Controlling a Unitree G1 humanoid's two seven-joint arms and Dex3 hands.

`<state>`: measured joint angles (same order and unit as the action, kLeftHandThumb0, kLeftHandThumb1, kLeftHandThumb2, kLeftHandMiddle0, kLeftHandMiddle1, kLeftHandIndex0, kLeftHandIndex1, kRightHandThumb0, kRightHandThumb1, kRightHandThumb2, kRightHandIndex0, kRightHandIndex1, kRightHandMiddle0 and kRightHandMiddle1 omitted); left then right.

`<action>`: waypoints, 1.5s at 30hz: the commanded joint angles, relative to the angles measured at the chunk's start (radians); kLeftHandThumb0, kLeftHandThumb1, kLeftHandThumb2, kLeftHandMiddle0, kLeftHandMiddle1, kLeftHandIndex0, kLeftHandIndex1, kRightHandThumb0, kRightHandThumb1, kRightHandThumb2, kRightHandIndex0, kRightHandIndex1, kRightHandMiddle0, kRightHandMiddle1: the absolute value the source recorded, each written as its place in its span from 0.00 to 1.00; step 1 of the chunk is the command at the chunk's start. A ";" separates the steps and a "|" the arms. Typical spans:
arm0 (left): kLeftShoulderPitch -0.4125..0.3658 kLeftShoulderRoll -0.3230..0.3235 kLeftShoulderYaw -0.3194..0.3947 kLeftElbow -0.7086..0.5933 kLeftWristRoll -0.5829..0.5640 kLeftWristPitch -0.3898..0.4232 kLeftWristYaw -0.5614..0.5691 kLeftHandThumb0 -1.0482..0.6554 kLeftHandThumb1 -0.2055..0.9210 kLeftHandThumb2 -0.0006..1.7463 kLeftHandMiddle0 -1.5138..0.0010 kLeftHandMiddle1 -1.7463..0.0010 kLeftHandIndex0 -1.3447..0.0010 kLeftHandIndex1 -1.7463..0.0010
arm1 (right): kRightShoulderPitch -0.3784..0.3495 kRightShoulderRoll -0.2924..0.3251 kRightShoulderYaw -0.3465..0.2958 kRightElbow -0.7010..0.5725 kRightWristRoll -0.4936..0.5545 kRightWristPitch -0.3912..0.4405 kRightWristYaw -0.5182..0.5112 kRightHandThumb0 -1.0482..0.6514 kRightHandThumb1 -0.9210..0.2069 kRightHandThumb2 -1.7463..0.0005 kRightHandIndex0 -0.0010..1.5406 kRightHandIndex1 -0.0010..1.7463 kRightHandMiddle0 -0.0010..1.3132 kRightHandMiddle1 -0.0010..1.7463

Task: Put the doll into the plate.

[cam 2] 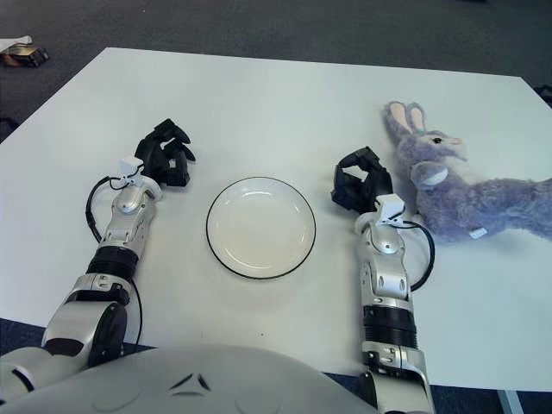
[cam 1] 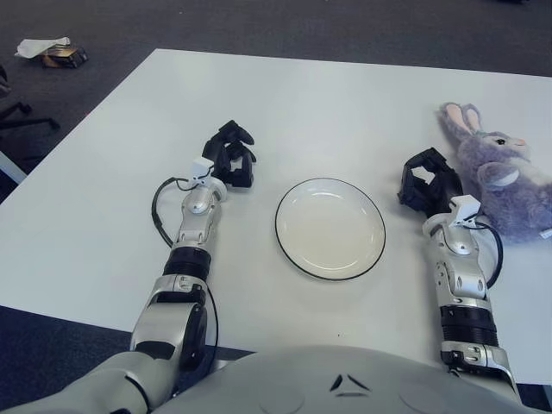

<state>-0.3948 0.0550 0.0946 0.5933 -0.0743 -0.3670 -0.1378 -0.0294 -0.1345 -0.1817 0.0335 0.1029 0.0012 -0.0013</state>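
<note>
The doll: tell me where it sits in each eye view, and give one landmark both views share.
Left eye view: the doll, a grey plush rabbit, lies at the right edge, partly cut off, just right of the right hand.
Right eye view: the doll lies right of centre, its body cut off at the right edge.
Shared landmark: the plate with the dark rim, between the two hands.

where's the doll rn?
The plush rabbit doll lies on the white table at the far right of both eye views, just right of the right hand; the empty plate sits left of that hand.
</note>
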 commanded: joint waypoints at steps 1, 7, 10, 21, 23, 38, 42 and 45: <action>0.052 -0.010 -0.005 0.046 0.005 -0.002 0.003 0.61 0.30 0.88 0.58 0.00 0.53 0.00 | 0.058 0.009 -0.003 0.020 0.020 0.049 0.021 0.37 0.37 0.38 0.74 1.00 0.36 1.00; 0.051 -0.015 -0.007 0.051 0.009 -0.007 0.008 0.61 0.30 0.88 0.58 0.00 0.53 0.00 | 0.061 0.003 -0.019 0.008 0.043 0.053 0.046 0.37 0.38 0.38 0.74 1.00 0.36 1.00; 0.049 -0.017 -0.009 0.054 0.009 -0.005 0.007 0.61 0.30 0.88 0.58 0.00 0.53 0.00 | 0.063 0.001 -0.030 -0.011 0.054 0.055 0.050 0.37 0.38 0.37 0.74 1.00 0.36 1.00; 0.045 -0.022 -0.006 0.060 0.005 -0.011 0.004 0.61 0.30 0.88 0.58 0.00 0.53 0.00 | 0.068 -0.013 -0.061 -0.111 0.053 0.064 0.047 0.37 0.36 0.39 0.74 1.00 0.35 1.00; 0.046 -0.022 -0.005 0.056 0.005 -0.009 0.006 0.61 0.30 0.88 0.58 0.00 0.53 0.00 | 0.067 -0.015 -0.063 -0.142 0.050 0.074 0.043 0.37 0.35 0.40 0.73 1.00 0.34 1.00; 0.056 -0.020 0.005 0.034 -0.007 0.013 0.004 0.61 0.30 0.88 0.58 0.00 0.53 0.00 | 0.115 -0.045 -0.077 -0.497 -0.021 0.207 -0.008 0.38 0.32 0.43 0.64 1.00 0.32 1.00; 0.057 -0.021 0.006 0.029 -0.003 0.023 0.014 0.61 0.30 0.88 0.58 0.00 0.53 0.00 | 0.148 -0.072 -0.093 -0.578 -0.091 0.163 -0.017 0.38 0.31 0.43 0.59 1.00 0.31 1.00; 0.057 -0.022 0.006 0.027 0.001 0.026 0.022 0.61 0.21 0.93 0.46 0.00 0.50 0.06 | 0.170 -0.106 -0.103 -0.627 -0.159 0.131 -0.014 0.43 0.35 0.40 0.53 1.00 0.31 0.99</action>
<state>-0.3967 0.0458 0.1016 0.5842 -0.0742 -0.3641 -0.1313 0.1152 -0.2043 -0.2638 -0.5388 0.0009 0.1695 -0.0113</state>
